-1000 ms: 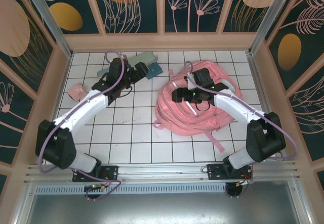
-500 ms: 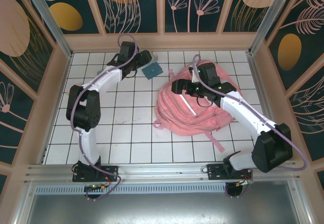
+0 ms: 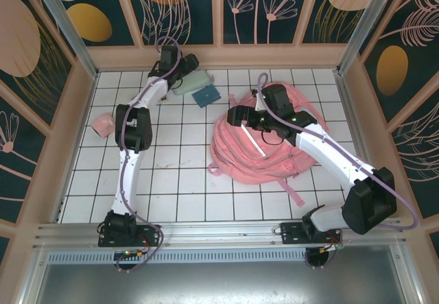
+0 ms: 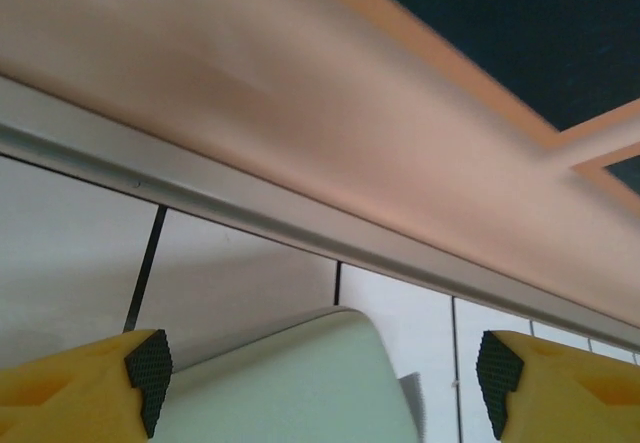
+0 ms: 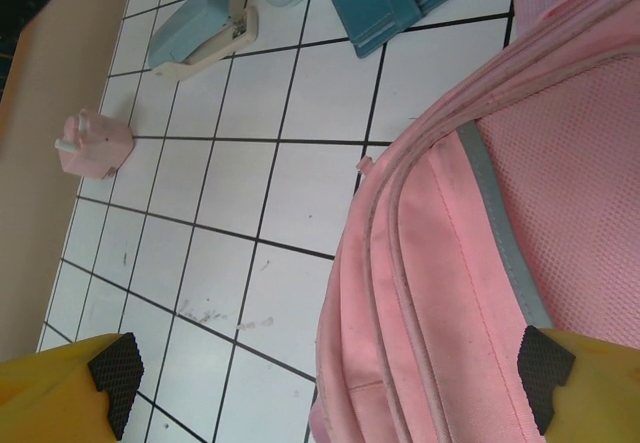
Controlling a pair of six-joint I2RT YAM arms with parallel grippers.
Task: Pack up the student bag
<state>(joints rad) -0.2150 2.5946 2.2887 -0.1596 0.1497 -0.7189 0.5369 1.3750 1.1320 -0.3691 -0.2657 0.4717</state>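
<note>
On the white tiled desk (image 3: 178,180), the pink bag (image 3: 267,156) is laid flat on the right half, with its straps trailing toward the near edge. The right end effector (image 3: 235,116) is held over the bag's left edge. Its fingers are spread wide and nothing is gripped between them. Farther left, near the side wall, a small pink object (image 3: 103,123) is seen on the tiles. Beyond the bag's far left corner a blue wallet (image 3: 206,96) is laid, and a pale blue stapler (image 5: 205,28) is seen to its left. A pale green case (image 3: 195,81) is placed just beside the wallet, close to the back wall. The left end effector (image 4: 320,373) is positioned over the end of this case. Its fingers are set wide on either side, with a clear gap seen at one pad.
</note>
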